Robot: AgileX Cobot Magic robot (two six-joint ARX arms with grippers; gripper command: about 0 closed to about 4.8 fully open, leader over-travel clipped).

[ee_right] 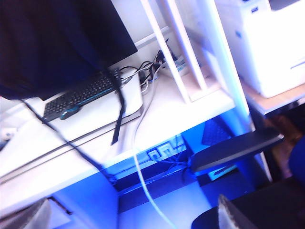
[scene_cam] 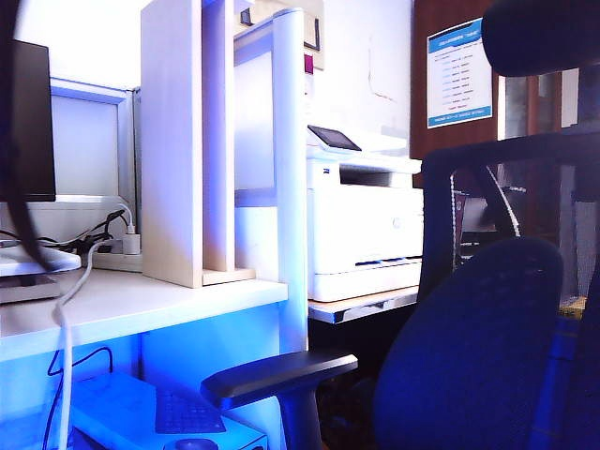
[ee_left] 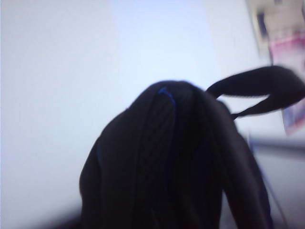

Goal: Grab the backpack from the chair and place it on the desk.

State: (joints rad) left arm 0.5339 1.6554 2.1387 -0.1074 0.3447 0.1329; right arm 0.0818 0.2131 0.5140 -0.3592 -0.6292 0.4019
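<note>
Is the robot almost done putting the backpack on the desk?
About halfway. Done: the chair seat looks free of the bag. In hand: the backpack fills the left wrist view, apparently hanging from the shut left gripper, which is hidden; the right wrist view shows it above the desk. Left: setting it down and letting go. The right gripper is out of view.

Backpack (ee_left: 171, 162) black, blue trim – desk (scene_cam: 141, 305) white – chair (scene_cam: 469, 356) black mesh.

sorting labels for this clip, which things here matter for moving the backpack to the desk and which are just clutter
Job:
backpack, held by the shut left end effector
chair
desk

Lying about:
printer
monitor
keyboard
white cable
wall poster
</note>
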